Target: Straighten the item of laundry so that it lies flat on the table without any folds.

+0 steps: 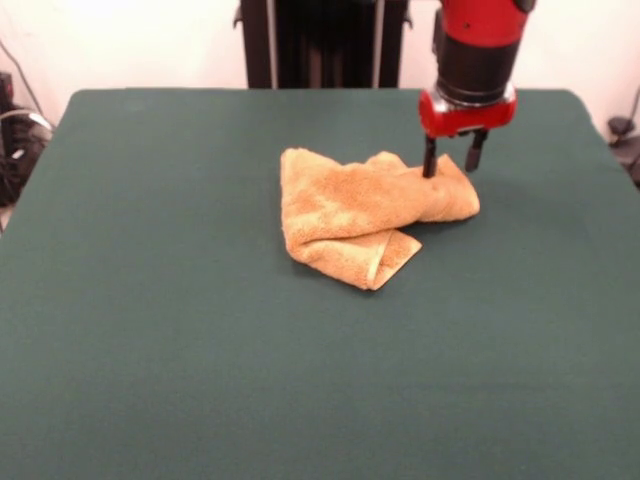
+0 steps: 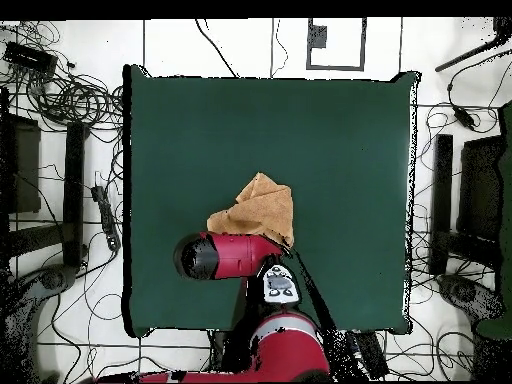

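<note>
The item of laundry is an orange-tan towel, crumpled and folded over itself a little beyond the middle of the green table. A doubled flap points toward the near side. My gripper hangs straight down over the towel's far right end, open. One finger touches the cloth there and the other finger stands just behind the towel's edge. In the overhead view the towel lies near the table's centre, and the red arm covers its lower left part and hides the gripper.
Green cloth surrounds the towel on all sides in both views. Off the table, cables and dark equipment lie on the floor at both sides. The arm reaches in from the bottom edge of the overhead view.
</note>
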